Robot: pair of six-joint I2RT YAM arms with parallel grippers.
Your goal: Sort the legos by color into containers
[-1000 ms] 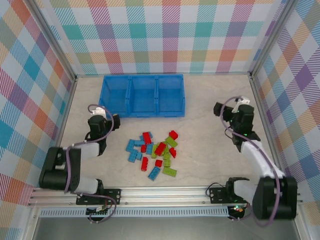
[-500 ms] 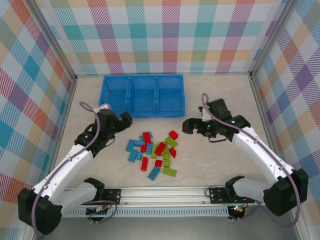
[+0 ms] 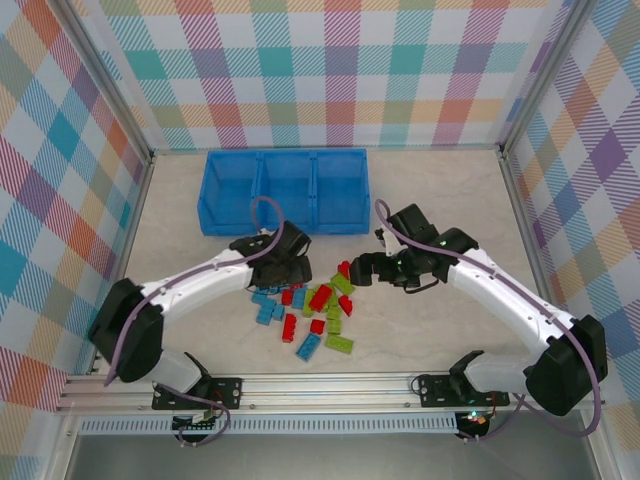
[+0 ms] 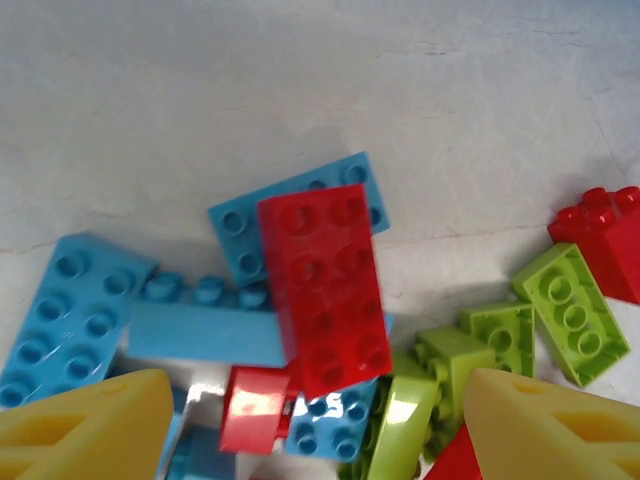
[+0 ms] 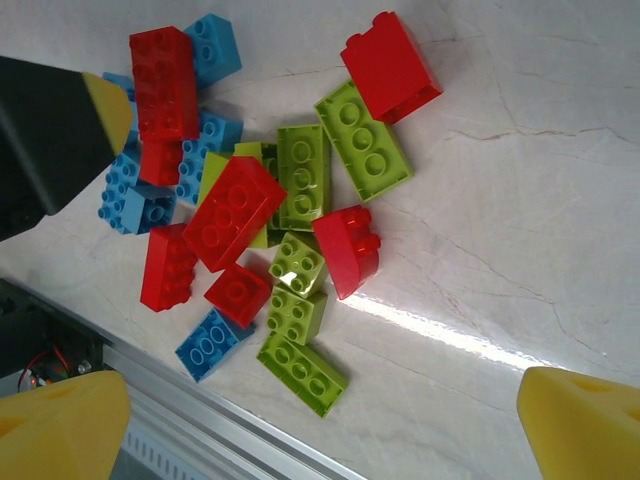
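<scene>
Both arms have swung in from the sides of the table (image 3: 440, 330) to the heap of bricks (image 3: 315, 305), and the left claw (image 3: 288, 268) has begun to narrow a little. Its yellow fingers (image 4: 85, 425) stand well apart with nothing caught between them, straddling the far edge of the heap. Closest in, between the fingertips, lies a small red block (image 4: 255, 405). Just ahead of it a long red brick (image 4: 325, 290) rests studs up on top of a light blue plate (image 4: 300, 200) and a blue bar (image 4: 205, 330). Toward the right finger sit several lime green pieces (image 4: 570, 310), and beyond them there is bare table. The right claw (image 3: 362, 270) hovers wide open and empty on the heap's right side, with a red block (image 5: 390, 65) and a green brick (image 5: 362, 140) nearest its reach. Well beyond both claws stands the blue tray (image 3: 285, 226), and its three compartments look empty, so sorting seems not yet begun. These bricks are likely light, rigid and smooth-sided. The long red one is probably best pinched across its two long flat sides rather than its studs, squarely and low enough not to squirt out. Perched loosely as it is, it may tip or drag its blue neighbours along.
</scene>
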